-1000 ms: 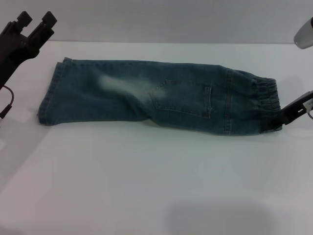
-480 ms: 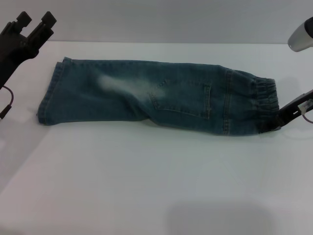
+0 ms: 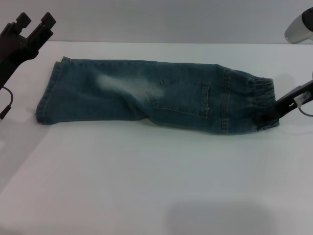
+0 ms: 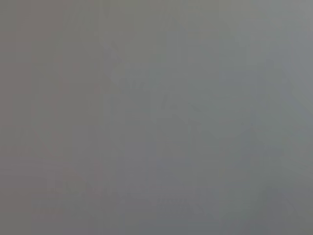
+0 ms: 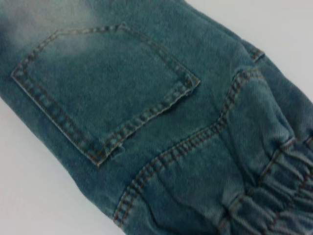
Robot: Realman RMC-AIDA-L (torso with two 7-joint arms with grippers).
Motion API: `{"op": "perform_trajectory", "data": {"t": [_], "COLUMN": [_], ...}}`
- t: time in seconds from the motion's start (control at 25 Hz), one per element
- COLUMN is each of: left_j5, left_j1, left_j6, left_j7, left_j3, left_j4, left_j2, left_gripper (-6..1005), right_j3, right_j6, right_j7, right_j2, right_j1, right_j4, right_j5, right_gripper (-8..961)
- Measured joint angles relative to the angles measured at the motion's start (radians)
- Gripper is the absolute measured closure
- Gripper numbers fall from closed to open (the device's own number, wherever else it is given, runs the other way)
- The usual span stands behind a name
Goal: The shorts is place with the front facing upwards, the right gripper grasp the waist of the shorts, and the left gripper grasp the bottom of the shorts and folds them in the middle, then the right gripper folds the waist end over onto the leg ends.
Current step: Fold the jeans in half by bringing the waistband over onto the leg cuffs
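The blue denim shorts (image 3: 146, 95) lie folded lengthwise on the white table (image 3: 146, 181), a pocket (image 3: 183, 100) facing up. The leg ends (image 3: 49, 93) point left and the elastic waist (image 3: 261, 103) points right. My right gripper (image 3: 269, 117) is at the near corner of the waist, part open at the band, which is bunched there. The right wrist view shows the pocket (image 5: 107, 83) and the puckered waist (image 5: 274, 196) close up, without my fingers. My left gripper (image 3: 35, 22) hangs open above the far left, clear of the leg ends.
The table's far edge meets a grey wall (image 3: 171, 19) just behind the shorts. Bare white tabletop stretches in front of the shorts. The left wrist view holds only flat grey.
My right gripper has moved left and slightly up with the waist corner, pushing the band inward and bunching it. The left arm has not moved.
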Motion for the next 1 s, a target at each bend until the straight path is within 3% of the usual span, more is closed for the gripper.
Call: {"op": "perform_trajectory", "data": {"t": [0.84, 1.0], "left_j5": [0.0, 0.0], "left_j1": [-0.009, -0.011], "left_j6": [-0.03, -0.028], "left_j7": [0.013, 0.013], "left_j3": [0.0, 0.001], "left_j4": [0.0, 0.0], "left_j2": [0.0, 0.0], "left_gripper": [199, 199], "right_j3": [0.0, -0.011], "right_j6": [0.038, 0.057], "right_j7": [-0.011, -0.045], "right_j2": [0.011, 0.012], "right_j1": [0.006, 0.002], "right_j4": [0.016, 0.044], "right_j5": [0.002, 0.001], "right_gripper": [398, 523]}}
